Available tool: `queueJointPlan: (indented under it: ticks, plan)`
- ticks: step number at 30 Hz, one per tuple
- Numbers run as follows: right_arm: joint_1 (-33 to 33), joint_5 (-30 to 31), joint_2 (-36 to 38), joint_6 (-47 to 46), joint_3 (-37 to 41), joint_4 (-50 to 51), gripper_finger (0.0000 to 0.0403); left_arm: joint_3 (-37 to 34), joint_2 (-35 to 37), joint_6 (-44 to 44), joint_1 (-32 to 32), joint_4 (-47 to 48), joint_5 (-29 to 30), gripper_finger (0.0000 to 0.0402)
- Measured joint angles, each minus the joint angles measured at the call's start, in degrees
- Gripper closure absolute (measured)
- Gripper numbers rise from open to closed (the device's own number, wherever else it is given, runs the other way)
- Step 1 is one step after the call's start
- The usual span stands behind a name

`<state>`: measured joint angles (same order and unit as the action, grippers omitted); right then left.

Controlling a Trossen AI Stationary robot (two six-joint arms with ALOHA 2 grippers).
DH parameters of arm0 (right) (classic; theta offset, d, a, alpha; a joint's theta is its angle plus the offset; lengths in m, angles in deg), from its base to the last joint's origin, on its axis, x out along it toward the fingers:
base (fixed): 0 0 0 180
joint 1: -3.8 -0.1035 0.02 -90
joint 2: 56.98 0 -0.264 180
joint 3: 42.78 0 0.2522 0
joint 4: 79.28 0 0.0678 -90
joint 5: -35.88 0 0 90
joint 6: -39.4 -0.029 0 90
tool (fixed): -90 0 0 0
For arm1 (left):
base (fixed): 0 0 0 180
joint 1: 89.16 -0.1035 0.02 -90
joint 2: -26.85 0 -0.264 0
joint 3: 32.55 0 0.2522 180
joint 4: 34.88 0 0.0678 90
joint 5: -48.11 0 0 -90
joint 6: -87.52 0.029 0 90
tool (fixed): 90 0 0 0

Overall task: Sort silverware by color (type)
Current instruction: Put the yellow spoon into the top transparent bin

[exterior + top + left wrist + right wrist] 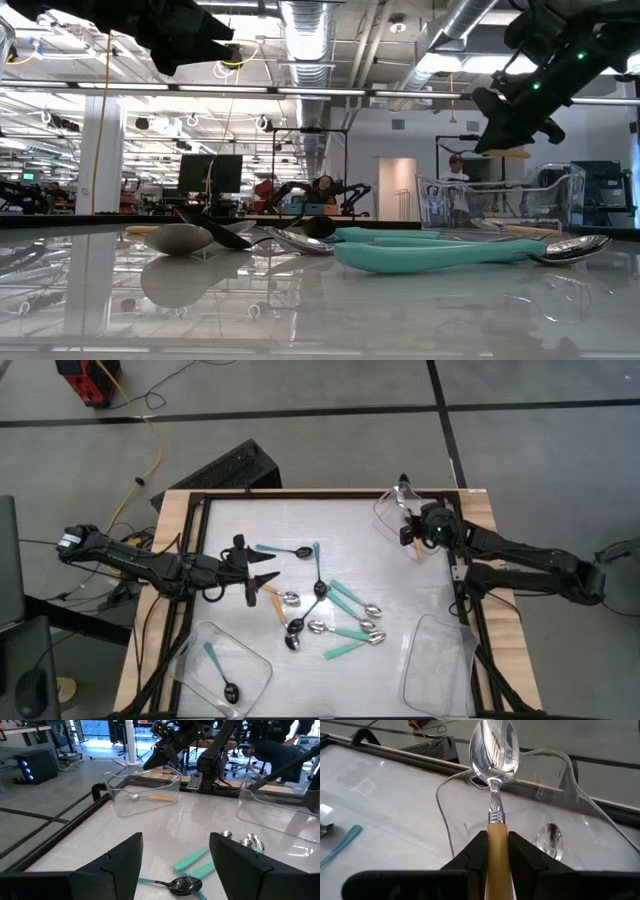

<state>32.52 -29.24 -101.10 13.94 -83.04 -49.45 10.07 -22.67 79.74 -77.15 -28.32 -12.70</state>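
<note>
A: Where's your spoon point(496, 780)?

B: Pinched by its handle in your right gripper point(496, 851), over the far tray point(580, 820). It's light, stiff, slippery. Your left gripper point(175, 857) hangs open above the pile.

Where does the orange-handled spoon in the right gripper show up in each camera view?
High view: bowl visible just past the right gripper, above the far-right clear tray.
Low view: orange handle at the right gripper's fingertips.
Left wrist view: at the right gripper's fingertips, above the far tray's rim; another spoon lies in that tray.
Right wrist view: centre, orange-handled spoon clamped.
Shared landmark: the tray.
</note>
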Motion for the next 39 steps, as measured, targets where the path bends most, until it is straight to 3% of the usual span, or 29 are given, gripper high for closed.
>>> queueJointPlan:
  ticks: [39]
  plan:
    - [0.0,-2.7,-0.2,-0.1,0.0,0.2,0.0321,0.0,0.0,0.0,0.0,0.0,-0.2,0.0185]
